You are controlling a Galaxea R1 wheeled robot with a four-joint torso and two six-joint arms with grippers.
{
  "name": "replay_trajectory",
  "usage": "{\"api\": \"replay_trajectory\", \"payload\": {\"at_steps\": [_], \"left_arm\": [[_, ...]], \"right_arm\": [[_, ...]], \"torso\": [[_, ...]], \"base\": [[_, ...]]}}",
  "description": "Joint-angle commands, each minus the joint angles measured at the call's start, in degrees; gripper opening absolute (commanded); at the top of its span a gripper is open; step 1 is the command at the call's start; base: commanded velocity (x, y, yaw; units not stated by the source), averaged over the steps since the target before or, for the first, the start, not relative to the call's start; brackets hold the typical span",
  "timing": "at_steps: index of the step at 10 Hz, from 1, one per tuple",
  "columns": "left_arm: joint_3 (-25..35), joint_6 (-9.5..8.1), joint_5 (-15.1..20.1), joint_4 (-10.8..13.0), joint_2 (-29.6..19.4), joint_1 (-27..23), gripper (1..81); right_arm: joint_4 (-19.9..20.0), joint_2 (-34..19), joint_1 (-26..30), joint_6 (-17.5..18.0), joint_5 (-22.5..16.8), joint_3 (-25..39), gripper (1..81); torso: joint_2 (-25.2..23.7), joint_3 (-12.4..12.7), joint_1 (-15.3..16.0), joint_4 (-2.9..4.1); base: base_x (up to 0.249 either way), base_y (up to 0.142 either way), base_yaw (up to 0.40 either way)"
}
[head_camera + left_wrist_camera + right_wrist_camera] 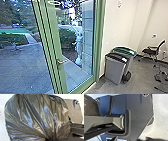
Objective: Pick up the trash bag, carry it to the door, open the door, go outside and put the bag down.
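Observation:
A green-framed glass door with a metal lever handle stands in front, left of centre in the head view. The dark, shiny trash bag looms large in the left wrist view, its folds drawn together into a bunch. At that bunch my left gripper is shut on the bag. Part of the same bag appears beside the robot's base in the right wrist view. My right gripper is partly in view there, away from the bag.
Two grey bins, one with a green lid, stand against the wall right of the door. Farther right are a black office chair and cables. Beyond the glass lie paving, hedges and a pale upright shape.

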Motion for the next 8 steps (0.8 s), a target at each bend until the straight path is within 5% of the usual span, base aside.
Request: {"api": "replay_trajectory", "payload": {"at_steps": [1, 8], "left_arm": [[-0.03, 0.42, 3.61, 0.26, -0.22, -2.82, 1.0], [-0.03, 0.42, 3.61, 0.26, -0.30, -2.73, 1.0]], "right_arm": [[0.00, 0.23, 1.84, -0.11, -3.38, 0.19, 81.1], [0.00, 0.32, 1.93, -0.11, -3.47, 0.10, 81.1]], "torso": [[0.00, 0.00, 0.00, 0.00], [0.00, 0.00, 0.00, 0.00]], "base": [[0.133, 0.000, 0.000], [0.133, 0.000, 0.000]]}}
